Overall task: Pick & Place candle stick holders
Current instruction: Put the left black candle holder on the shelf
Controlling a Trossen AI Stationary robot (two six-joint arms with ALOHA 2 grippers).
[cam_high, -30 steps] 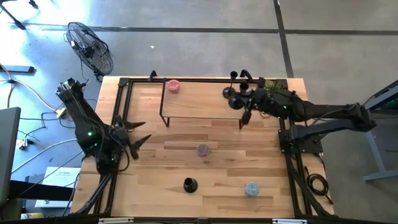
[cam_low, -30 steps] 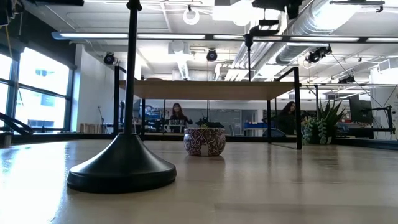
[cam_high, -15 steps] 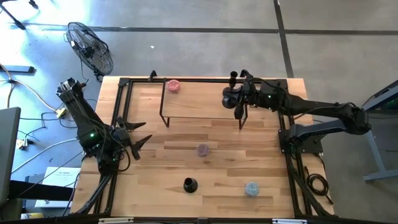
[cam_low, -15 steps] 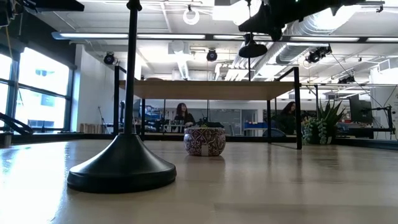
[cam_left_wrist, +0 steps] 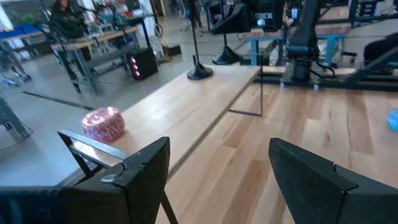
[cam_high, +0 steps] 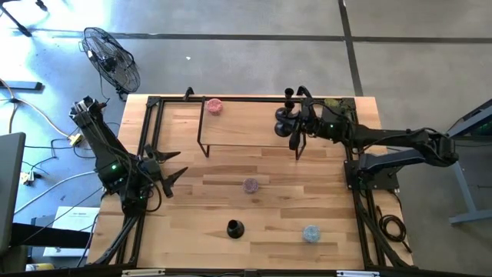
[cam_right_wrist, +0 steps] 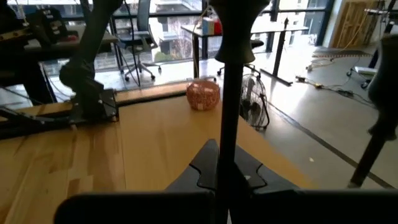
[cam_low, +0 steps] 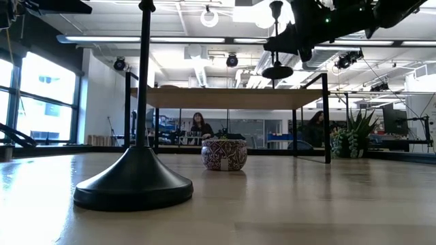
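Note:
One black candle stick holder (cam_low: 276, 41) hangs upright just above the raised wooden shelf (cam_high: 246, 127), with my right gripper (cam_high: 295, 126) shut on it. A second holder (cam_high: 289, 95) stands by its base on the shelf's far edge, right beside the held one. A third holder (cam_high: 234, 228) stands by its round base on the table near the front edge and fills the low view's left (cam_low: 133, 182). My left gripper (cam_high: 166, 166) waits open over the table's left side, with nothing between its fingers (cam_left_wrist: 217, 171). My right gripper pinches the holder's thin stem (cam_right_wrist: 227, 118) between its two fingers. The fingers come in level from the table's right and lie across the stem. The holder stays upright, its round base (cam_low: 277, 72) clear of the shelf top.
A pink candle tin (cam_high: 214, 106) sits on the shelf's far left corner. A purple tin (cam_high: 250, 185) and a blue one (cam_high: 310, 232) stand on the table. A black metal frame (cam_high: 150, 131) runs along the table's edges. A potted plant (cam_low: 351, 139) stands at the far right.
My right gripper has come down toward the shelf top and gone a little toward the table's left, still shut on the holder. The holder stays upright and hangs lower, close over the shelf.

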